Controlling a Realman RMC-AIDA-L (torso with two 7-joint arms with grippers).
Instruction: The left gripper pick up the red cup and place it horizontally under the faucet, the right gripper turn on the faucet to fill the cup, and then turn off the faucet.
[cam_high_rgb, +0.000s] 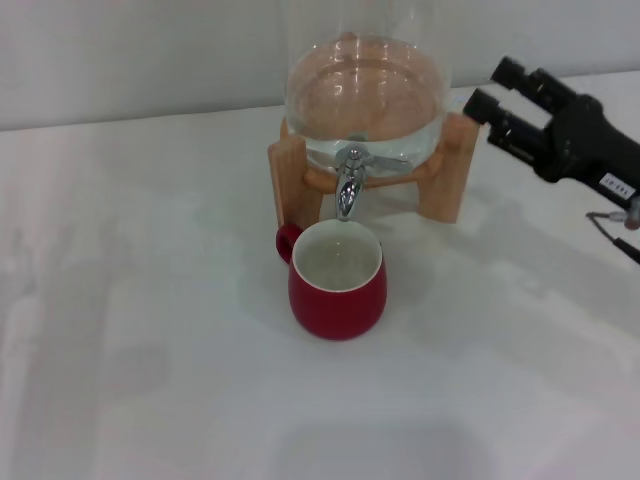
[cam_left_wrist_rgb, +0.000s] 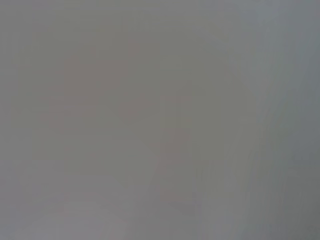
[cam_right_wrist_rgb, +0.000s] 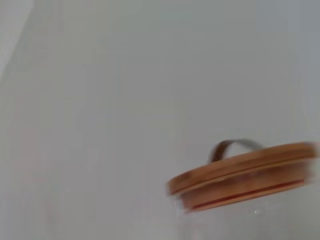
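Observation:
The red cup (cam_high_rgb: 338, 290) stands upright on the white table, directly below the spout of the chrome faucet (cam_high_rgb: 348, 188). Pale liquid shows inside its white interior, and its loop handle points to the back left. My right gripper (cam_high_rgb: 497, 87) hovers at the upper right, beside the dispenser's right stand leg and well clear of the faucet. It is open with nothing between its fingers. The left gripper is out of view; the left wrist view shows only a blank grey surface.
The clear glass dispenser (cam_high_rgb: 365, 95) holds water and rests on a wooden stand (cam_high_rgb: 445, 185) at the back of the table (cam_high_rgb: 150, 350). In the right wrist view, its wooden lid (cam_right_wrist_rgb: 245, 172) with a metal handle appears against a pale wall.

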